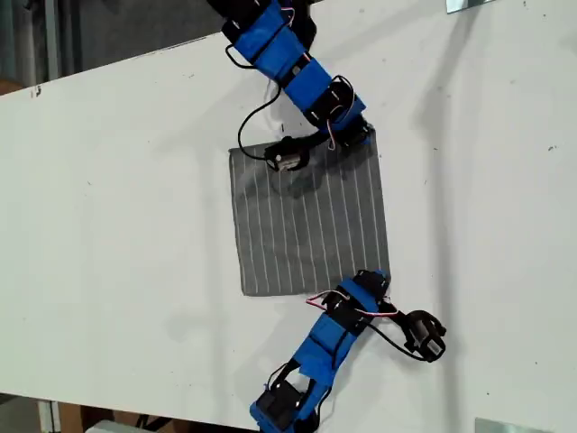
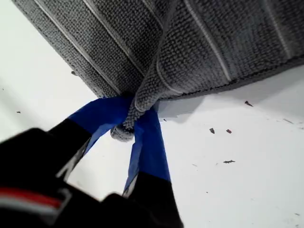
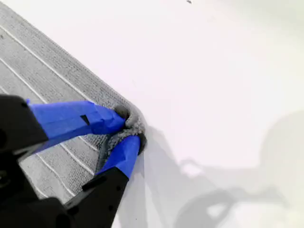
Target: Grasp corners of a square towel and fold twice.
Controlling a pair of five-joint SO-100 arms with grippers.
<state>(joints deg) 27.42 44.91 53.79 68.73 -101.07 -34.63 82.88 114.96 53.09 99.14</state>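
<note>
White tabletop (image 1: 117, 225) carries the towel (image 1: 306, 225) flat at centre. My first gripper (image 2: 134, 127) clenches one corner (image 2: 124, 130); my second gripper (image 3: 129, 133) clenches another (image 3: 133, 124). Both should lift evenly, toward nine o'clock in the exterior view, keeping the edge taut.

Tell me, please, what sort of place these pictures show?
Probably a robotics lab or test bench, not a home. A bare white table carries only a grey striped towel, worked by two blue arms with exposed wiring; my first gripper and my second gripper each pinch a corner.
</note>
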